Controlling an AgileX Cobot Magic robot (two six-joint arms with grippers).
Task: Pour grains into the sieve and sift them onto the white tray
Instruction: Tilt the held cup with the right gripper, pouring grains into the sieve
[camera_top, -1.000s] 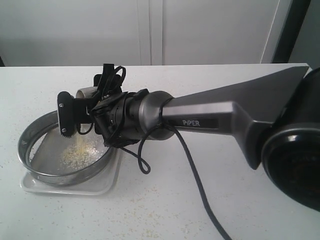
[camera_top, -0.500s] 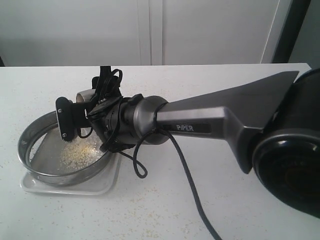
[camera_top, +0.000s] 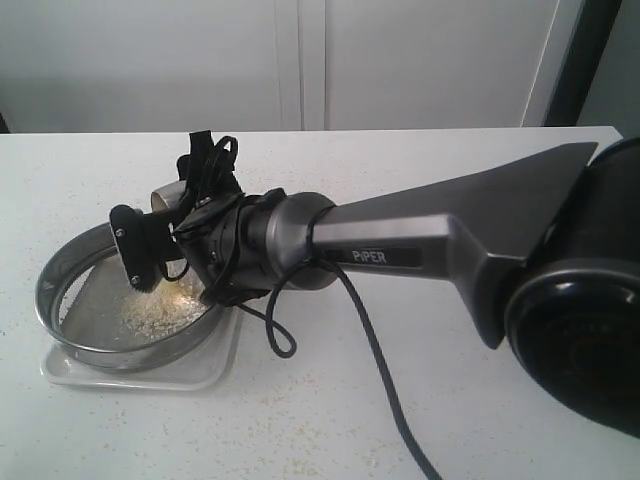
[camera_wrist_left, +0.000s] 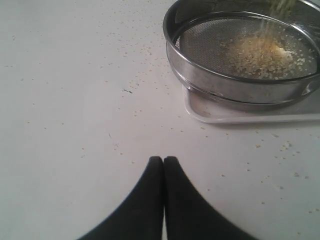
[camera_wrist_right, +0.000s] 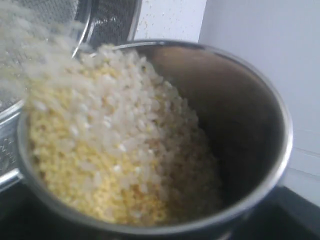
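The sieve (camera_top: 75, 345) rests on the white tray (camera_top: 195, 372) at the left of the table. My right gripper (camera_top: 152, 228) is shut on a small steel cup (camera_top: 166, 190), tipped over the sieve's right side. Grains (camera_wrist_right: 115, 150), white rice-like bits over yellow meal, slide toward the cup's (camera_wrist_right: 250, 90) lip and spill out as a blur above the sieve mesh (camera_wrist_right: 112, 20). A pale heap of grains (camera_top: 160, 312) lies on the mesh. In the left wrist view, the grains (camera_wrist_left: 260, 52) pile up inside the sieve (camera_wrist_left: 225, 86) over the tray (camera_wrist_left: 240, 116). My left gripper (camera_wrist_left: 163, 160) is shut and empty, well short of the sieve.
Stray specks dot the white tabletop (camera_wrist_left: 75, 100) around the sieve. The right arm's thick grey link (camera_top: 420, 245) and a hanging black cable (camera_top: 375, 340) cross the middle of the table. A pale wall (camera_top: 300, 60) stands behind the table's far edge.
The right gripper has tipped the cup further over the sieve. The heap of grains on the mesh has grown.
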